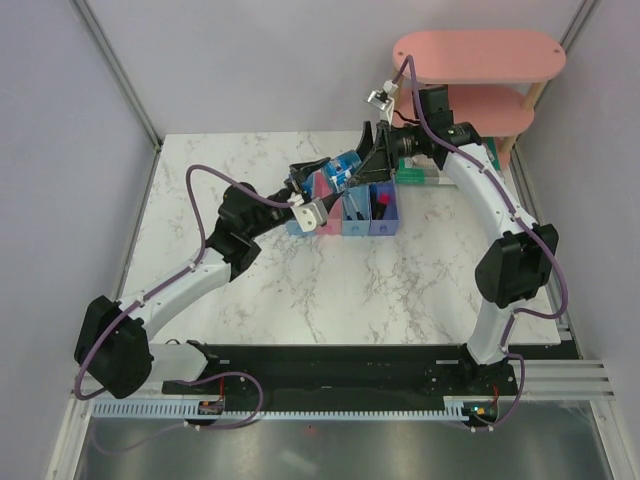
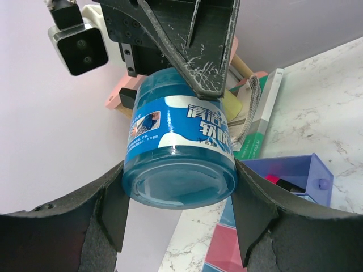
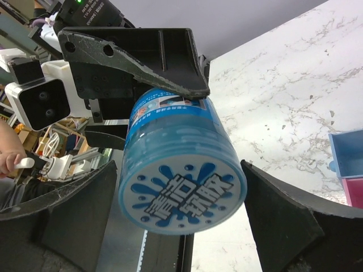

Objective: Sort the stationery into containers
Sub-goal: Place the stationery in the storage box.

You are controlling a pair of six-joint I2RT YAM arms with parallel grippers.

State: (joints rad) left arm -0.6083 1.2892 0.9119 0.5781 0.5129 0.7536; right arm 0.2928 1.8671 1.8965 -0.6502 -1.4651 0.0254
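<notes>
Claws from my left arm grip one blue jar [image 1: 349, 165], seen from overhead in the air high above the row of four joined bins [image 1: 345, 218]. The camera on my left gripper [image 2: 178, 175] shows the jar's clear base and side label, with fingers pressed to either flank. Below right, the purple bin [image 2: 309, 170] holds a pink-ended highlighter [image 2: 286, 185]. Only the camera on my right gripper [image 3: 180, 170] shows the white lid with blue lettering. Its fingers are still open around the jar's sides, crosswise to the left pair.
</notes>
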